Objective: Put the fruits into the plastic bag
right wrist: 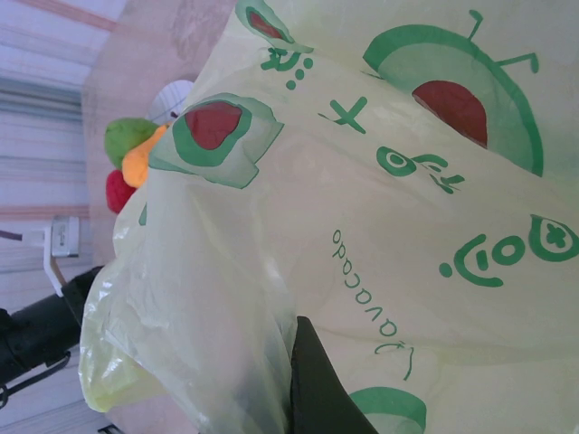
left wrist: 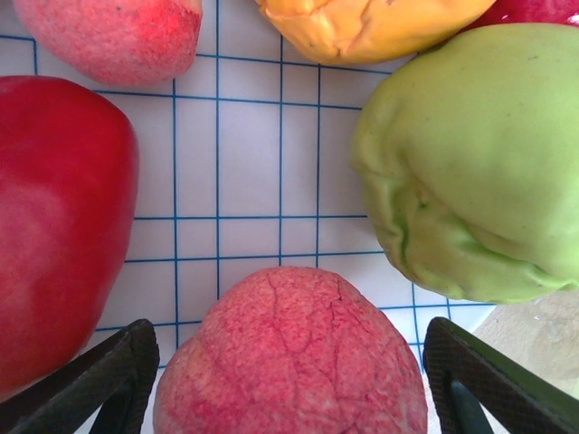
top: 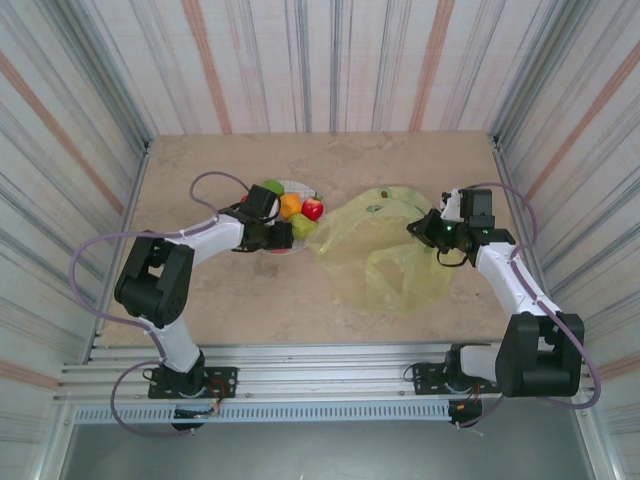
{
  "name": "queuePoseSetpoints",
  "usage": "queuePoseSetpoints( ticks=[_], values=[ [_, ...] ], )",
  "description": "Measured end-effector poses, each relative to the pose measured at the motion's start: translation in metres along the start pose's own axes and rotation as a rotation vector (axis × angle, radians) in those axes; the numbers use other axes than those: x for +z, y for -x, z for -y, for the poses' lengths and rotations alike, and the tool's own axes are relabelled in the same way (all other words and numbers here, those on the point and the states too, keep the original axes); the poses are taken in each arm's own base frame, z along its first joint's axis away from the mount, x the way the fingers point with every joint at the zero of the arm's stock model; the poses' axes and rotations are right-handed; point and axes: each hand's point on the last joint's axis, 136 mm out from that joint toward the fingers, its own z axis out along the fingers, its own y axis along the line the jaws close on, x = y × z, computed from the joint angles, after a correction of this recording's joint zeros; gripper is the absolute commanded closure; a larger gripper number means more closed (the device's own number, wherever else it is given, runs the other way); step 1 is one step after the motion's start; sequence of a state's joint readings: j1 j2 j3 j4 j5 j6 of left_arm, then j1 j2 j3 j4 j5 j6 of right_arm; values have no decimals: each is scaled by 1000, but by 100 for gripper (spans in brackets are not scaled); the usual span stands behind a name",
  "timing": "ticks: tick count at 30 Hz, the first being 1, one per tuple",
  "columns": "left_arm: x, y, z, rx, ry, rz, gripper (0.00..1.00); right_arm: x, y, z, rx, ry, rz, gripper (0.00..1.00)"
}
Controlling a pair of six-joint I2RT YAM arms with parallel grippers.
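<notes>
Hovering low over the plate, the left gripper has its jaws spread, one finger on either side of a strawberry. Whether the fingers touch it I cannot tell. Just left of the gripper lies a smooth red fruit. Ahead and to its left sits a second strawberry. Straight ahead, at the far side of the plate, is the orange. Ahead and to the right lies the pear, bulging out to the plate's edge. In the top view a green apple sits beyond the gripper.

Right of the plate, between the two grippers, the bag lies crumpled on the table, its left edge close to the left gripper. The right gripper is at the bag's right edge, jaws pressed together on a fold of the film. In the right wrist view the printed plastic drapes over its dark finger and spreads out ahead. The fruits show small beyond the bag's far left edge.
</notes>
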State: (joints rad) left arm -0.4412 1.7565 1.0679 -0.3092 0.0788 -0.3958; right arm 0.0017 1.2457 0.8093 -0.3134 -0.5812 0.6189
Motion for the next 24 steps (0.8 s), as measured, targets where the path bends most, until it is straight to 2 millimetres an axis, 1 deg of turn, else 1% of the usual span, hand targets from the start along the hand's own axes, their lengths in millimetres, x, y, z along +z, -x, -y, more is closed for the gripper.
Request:
queuePoseSetpoints(
  ticks=[5, 7, 11, 14, 17, 20, 22, 24],
  values=[
    [0, 1, 6, 24, -4, 6, 36, 0, 1, 0, 0, 0, 3, 100],
    [0, 0, 9, 31, -7, 6, 39, 0, 1, 0, 0, 0, 4, 100],
    [-4, -1, 13, 41, -15, 22, 41, 0, 1, 0, -2, 2, 6, 100],
    [-17, -4, 15, 52, -21, 50, 43, 0, 2, 0, -3, 3, 7, 100],
    [-42, -7, 23, 72, -51, 101, 44, 0, 2, 0, -2, 2, 7, 100],
    [-78, -6, 41, 109, -116, 185, 46, 0, 2, -1, -4, 4, 9, 100],
    [-107, -1, 65, 160, -190, 263, 45, 0, 3, -1, -6, 7, 13, 100],
    [-133, 1, 96, 245, -280, 338, 44, 0, 4, -2, -8, 8, 14, 100]
  ],
)
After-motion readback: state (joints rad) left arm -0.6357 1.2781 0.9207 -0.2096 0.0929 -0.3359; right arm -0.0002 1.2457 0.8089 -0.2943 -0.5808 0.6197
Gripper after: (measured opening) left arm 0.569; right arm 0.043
